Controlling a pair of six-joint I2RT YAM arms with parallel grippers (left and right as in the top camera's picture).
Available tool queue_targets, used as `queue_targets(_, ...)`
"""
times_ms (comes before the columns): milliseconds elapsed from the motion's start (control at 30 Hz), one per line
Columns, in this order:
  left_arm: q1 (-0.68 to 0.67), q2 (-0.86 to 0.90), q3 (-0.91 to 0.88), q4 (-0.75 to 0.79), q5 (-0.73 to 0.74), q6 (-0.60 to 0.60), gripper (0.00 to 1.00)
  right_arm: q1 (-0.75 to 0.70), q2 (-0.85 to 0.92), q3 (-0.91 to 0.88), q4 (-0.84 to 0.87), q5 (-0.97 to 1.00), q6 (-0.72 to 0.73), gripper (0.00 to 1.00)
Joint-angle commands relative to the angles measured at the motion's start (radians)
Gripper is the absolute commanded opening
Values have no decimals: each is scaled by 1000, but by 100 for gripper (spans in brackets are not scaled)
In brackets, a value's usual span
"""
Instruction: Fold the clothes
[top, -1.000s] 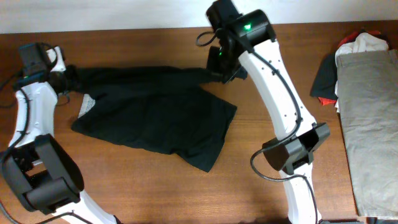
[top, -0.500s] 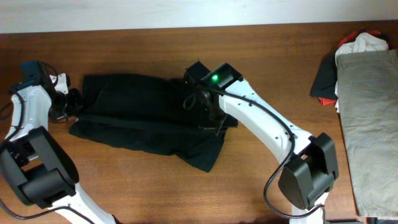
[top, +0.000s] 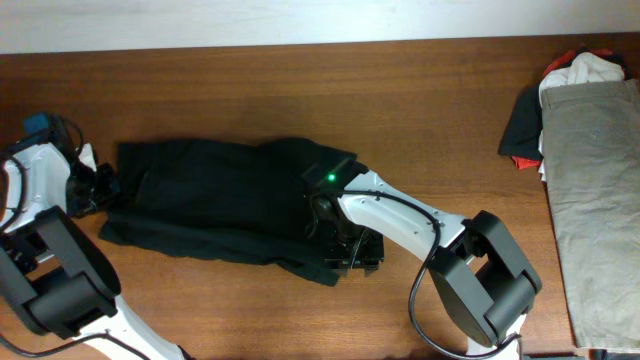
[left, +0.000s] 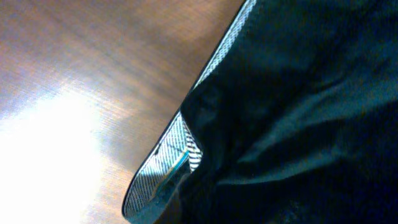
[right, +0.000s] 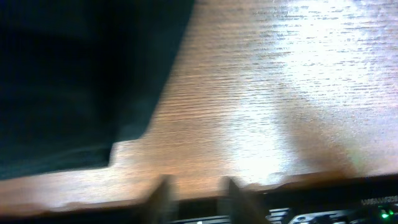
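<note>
While the black garment (top: 220, 205) lies roughly doubled on the table (top: 420, 110), I judge one fold made and more due. At its left edge, left tool (top: 98, 186): grip not discernible. At its lower right corner, right tool (top: 348, 250): parted, empty. Well to its right, clothes pile (top: 590, 170): not yet folded.

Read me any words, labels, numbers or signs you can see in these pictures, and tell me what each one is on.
No text here can be read.
Pale marking on the dark housing at the bottom of the right wrist view: too blurred to read.
Striped lining of the black fabric garment: no legible label.
Green light on the right arm: a lamp, no characters.
</note>
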Motion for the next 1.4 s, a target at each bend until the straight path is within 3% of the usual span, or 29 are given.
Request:
queue_targets(0, 14, -1, 6, -28, -67, -19, 71, 0, -16, -9, 39, 53, 17, 70)
queue_targets(100, 14, -2, 23, -78, -79, -19, 94, -84, -25, 5, 39, 72, 9, 59)
queue_targets(200, 13, -24, 241, -250, -60, -45, 97, -252, -105, 117, 40, 51, -131, 61)
queue_targets(233, 11, -37, 293, -277, -27, -45, 89, -278, -106, 140, 51, 19, -188, 60)
queue_targets(267, 8, -52, 320, -279, 51, -45, 57, -296, -105, 138, 94, -54, -249, 54)
queue_targets(300, 7, -56, 320, -272, 88, -44, 36, -297, -102, 130, 126, -90, -262, 46)
queue_targets(333, 4, -54, 306, -264, 110, -33, 10, -278, -87, 101, 194, -146, -261, 26)
queue_targets(367, -2, -53, 266, -247, 110, -17, 2, -256, -71, 80, 241, -191, -261, 16)
queue_targets(400, -10, -51, 186, -196, 121, -15, 0, -212, -44, 61, 315, -229, -261, 8)
queue_targets(533, -13, -51, -138, 106, 172, -23, 1, -92, 27, -2, 382, -249, -139, 6)
queue_targets(700, -9, -46, -353, 303, 172, -75, 0, -163, 101, -140, 470, -251, -94, 4)
queue_targets(767, -9, -46, -372, 298, 155, -95, 1, -216, 105, -164, 476, -226, -54, 4)
queue_targets(867, -9, -51, -372, 205, 245, -98, 1, -372, 103, -102, 400, -56, -78, 4)
queue_targets(967, -18, -91, -372, 119, 375, -98, 0, -581, 103, 56, 286, 9, -193, 4)
queue_targets(1067, -66, -203, -372, 64, 504, -98, 0, -684, 102, 316, 117, 8, -271, 3)
queue_targets(1100, -98, -265, -372, 58, 554, -98, 0, -681, 101, 395, 81, -11, -292, 4)
queue_targets(1133, -146, -362, -372, 74, 558, -98, 1, -647, 101, 515, 69, -147, -428, 5)
queue_targets(1167, -181, -453, -372, 166, 478, -123, 0, -598, 101, 547, 97, -171, -463, 22)
queue_targets(1200, -201, -485, -372, 269, 354, -127, 1, -560, 115, 539, 129, -173, -461, 24)
queue_targets(1300, -211, -432, -372, 455, 269, -116, 1, -457, 195, 533, 179, -187, -459, 16)
queue_targets(1367, -217, -282, -372, 484, 269, -115, 0, -365, 304, 533, 216, -164, -422, 11)
